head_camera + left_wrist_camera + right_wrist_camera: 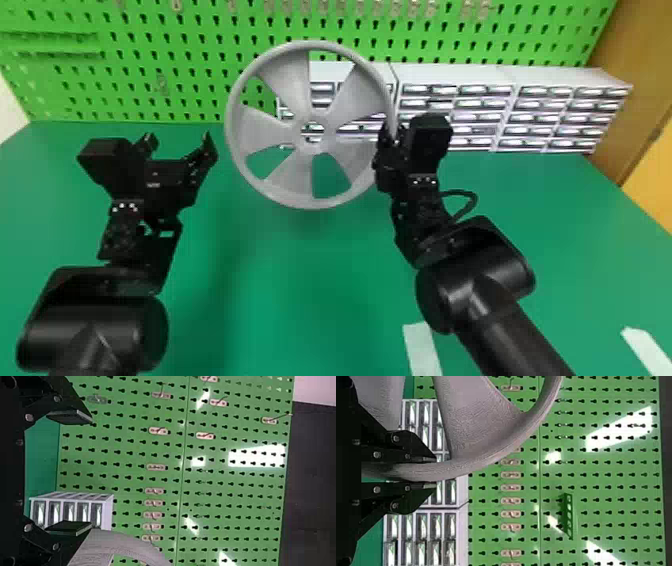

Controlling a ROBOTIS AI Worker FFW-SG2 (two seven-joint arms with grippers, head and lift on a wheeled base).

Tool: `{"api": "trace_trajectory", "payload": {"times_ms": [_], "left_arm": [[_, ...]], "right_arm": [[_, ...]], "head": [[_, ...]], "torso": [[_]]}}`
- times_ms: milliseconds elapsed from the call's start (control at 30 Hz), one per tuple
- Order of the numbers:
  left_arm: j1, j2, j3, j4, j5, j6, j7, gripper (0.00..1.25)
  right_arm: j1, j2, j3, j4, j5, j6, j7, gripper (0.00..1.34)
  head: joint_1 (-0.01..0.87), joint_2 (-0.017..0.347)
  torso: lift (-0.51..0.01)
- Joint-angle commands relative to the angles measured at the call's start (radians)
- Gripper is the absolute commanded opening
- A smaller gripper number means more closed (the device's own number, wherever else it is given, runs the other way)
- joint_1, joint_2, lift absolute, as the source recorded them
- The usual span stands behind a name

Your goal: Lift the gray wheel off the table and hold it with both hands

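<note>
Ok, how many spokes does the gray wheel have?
5, around the hub in the head view: an upper left spoke, a left one, a lower left one, a lower right one and an upper right one. No spoke looks fully hidden by the right gripper.

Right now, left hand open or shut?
Open: the left hand has its fingers spread wide, nothing between them; the gray wheel is outside its grip.
</note>
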Motion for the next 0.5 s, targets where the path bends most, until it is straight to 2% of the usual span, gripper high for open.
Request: {"api": "trace_trajectory", "payload": {"times_ms": [0, 200, 467], "left_arm": [[0.007, 0.000, -0.018, -0.011, 0.020, 0.000, 0.003, 0.92], [0.047, 0.000, -0.081, -0.084, 0.018, -0.017, 0.107, 0.92], [0.078, 0.000, -0.123, -0.084, 0.040, -0.060, 0.153, 0.92]], "right_arm": [[0.002, 0.006, -0.005, 0.006, 0.023, -0.015, 0.000, 0.24], [-0.001, 0.009, -0.008, 0.011, 0.030, -0.017, 0.000, 0.24], [-0.001, 0.015, -0.012, 0.015, 0.061, -0.084, 0.000, 0.24]], "head": [[0.711, 0.015], [0.711, 0.015], [0.711, 0.015]], "torso": [[-0.098], [-0.098], [-0.098]]}}
